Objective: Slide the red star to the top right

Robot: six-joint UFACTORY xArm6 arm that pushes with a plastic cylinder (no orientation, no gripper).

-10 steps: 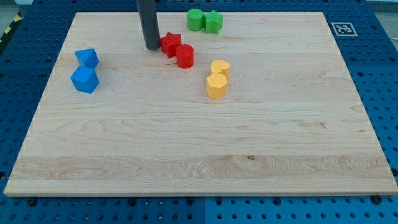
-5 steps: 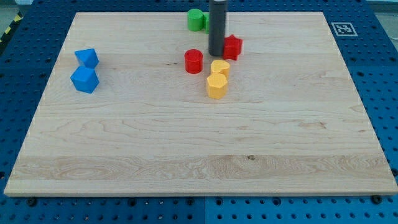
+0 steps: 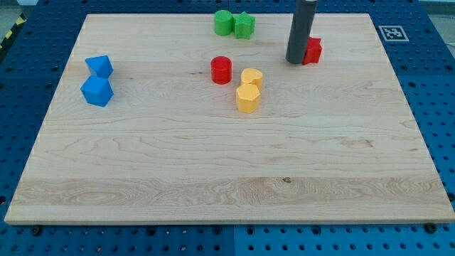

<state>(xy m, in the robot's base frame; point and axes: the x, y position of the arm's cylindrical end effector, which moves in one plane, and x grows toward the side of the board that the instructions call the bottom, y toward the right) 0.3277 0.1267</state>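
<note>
The red star (image 3: 312, 50) lies on the wooden board (image 3: 227, 163) near the view's top, right of centre. The dark rod partly hides its left side. My tip (image 3: 295, 61) rests on the board right against the star's left side. A red cylinder (image 3: 221, 70) stands apart to the left of the star, near the board's upper middle.
Two yellow blocks (image 3: 249, 90) sit just right of and below the red cylinder. A green cylinder (image 3: 224, 23) and a green star-like block (image 3: 244, 25) are at the top edge. Two blue blocks (image 3: 98, 80) are at the left. A marker tag (image 3: 392, 32) sits in the top right corner.
My tip has moved to the right across the top of the board, pushing the red star with it away from the red cylinder. The red cylinder has shifted slightly right and toward the front; the other blocks have stayed put.
</note>
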